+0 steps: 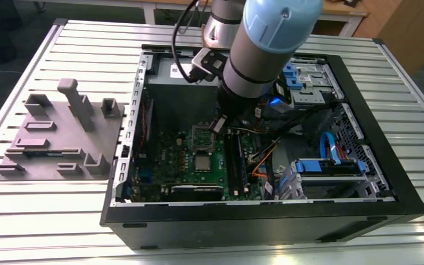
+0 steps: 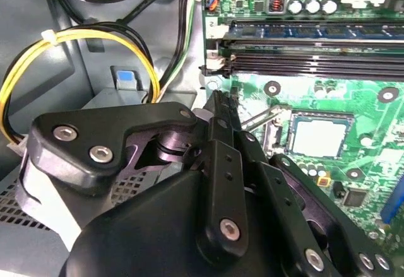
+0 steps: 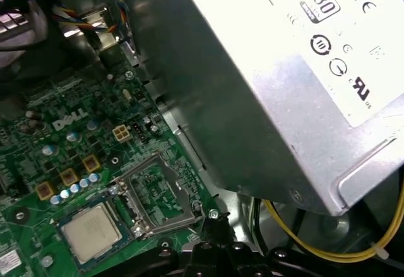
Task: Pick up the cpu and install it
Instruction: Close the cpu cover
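The cpu (image 1: pixel 202 162) lies flat in its socket on the green motherboard (image 1: pixel 168 165), silver top up. Both wrist views show the cpu (image 2: pixel 319 136) (image 3: pixel 91 229) with nothing on it. The socket's metal load plate (image 3: pixel 158 192) is swung open next to it. My gripper (image 1: pixel 220 124) hangs inside the computer case above the board, off to one side of the cpu and apart from it. Its black fingers (image 2: pixel 222 110) meet at a narrow tip, shut on nothing. The gripper (image 3: pixel 211 223) tip sits near the corner of the open load plate.
A large grey power supply (image 3: pixel 284 69) with a white label stands close beside the gripper. Yellow cables (image 2: pixel 63 43) loop along the case wall. Memory slots (image 2: pixel 303 43) run past the socket. A grey moulded plate (image 1: pixel 61 138) lies outside the case on the exterior view's left.
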Controlling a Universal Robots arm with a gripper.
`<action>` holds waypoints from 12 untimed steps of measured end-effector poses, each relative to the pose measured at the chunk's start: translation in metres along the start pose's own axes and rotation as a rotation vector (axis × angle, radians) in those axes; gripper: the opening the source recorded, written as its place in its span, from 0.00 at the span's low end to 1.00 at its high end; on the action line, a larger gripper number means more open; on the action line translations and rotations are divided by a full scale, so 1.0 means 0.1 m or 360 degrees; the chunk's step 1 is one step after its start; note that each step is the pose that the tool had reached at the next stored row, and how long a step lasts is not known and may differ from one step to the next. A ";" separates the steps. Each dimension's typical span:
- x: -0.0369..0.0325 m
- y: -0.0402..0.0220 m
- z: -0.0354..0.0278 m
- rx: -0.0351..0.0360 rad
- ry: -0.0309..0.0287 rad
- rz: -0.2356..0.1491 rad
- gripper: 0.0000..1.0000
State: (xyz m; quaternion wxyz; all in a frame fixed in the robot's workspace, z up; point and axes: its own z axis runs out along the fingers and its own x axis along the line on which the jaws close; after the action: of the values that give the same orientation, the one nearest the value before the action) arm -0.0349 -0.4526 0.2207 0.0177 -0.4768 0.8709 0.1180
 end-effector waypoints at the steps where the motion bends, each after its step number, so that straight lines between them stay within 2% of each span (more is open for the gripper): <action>1: -0.001 0.003 -0.010 0.0002 0.00032 0.0000 0.10; 6: -0.004 0.019 -0.050 0.0010 0.00169 -0.0002 0.10; 12: -0.001 0.027 -0.057 0.0010 0.00200 -0.0011 0.10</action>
State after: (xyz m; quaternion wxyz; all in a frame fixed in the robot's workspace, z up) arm -0.0367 -0.4524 0.2267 0.0141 -0.4805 0.8696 0.1123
